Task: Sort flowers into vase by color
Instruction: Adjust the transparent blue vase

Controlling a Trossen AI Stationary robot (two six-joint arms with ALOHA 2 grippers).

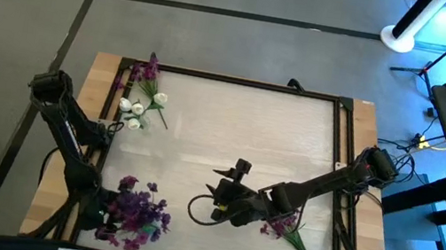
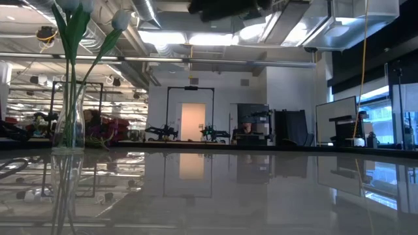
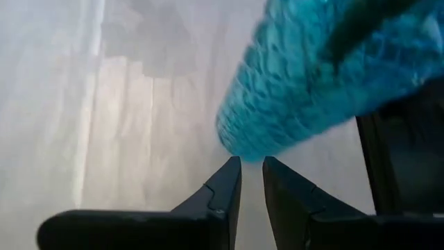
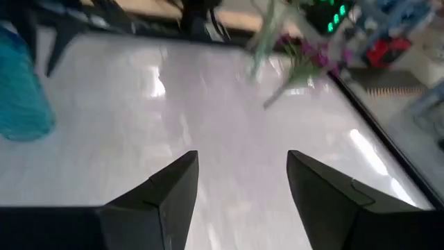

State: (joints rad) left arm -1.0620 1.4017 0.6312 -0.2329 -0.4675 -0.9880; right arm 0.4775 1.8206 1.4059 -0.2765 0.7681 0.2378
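A bunch of purple flowers (image 1: pixel 138 210) stands at the table's near left over a teal, mesh-textured vase (image 3: pixel 312 76), which the right wrist view shows as the teal vase (image 4: pixel 24 90). My left gripper (image 3: pixel 251 165) is right at this vase, its fingers a narrow gap apart with nothing between them. At the far left, a glass vase (image 2: pixel 68 117) holds white flowers (image 1: pixel 136 109), and one purple flower (image 1: pixel 151 69) lies on the table beside it. My right gripper (image 1: pixel 220 201) hovers open over the table's middle. A purple sprig (image 1: pixel 283 229) lies flat on the table under the right arm. My left gripper has its fingertips (image 3: pixel 232 170) just at the teal vase's lower edge (image 3: pixel 243 149). I cannot tell whether they touch it.
A dark frame (image 1: pixel 239 81) runs around the white table top, with wooden strips at both sides. Bare table lies between the two vases and across the far right.
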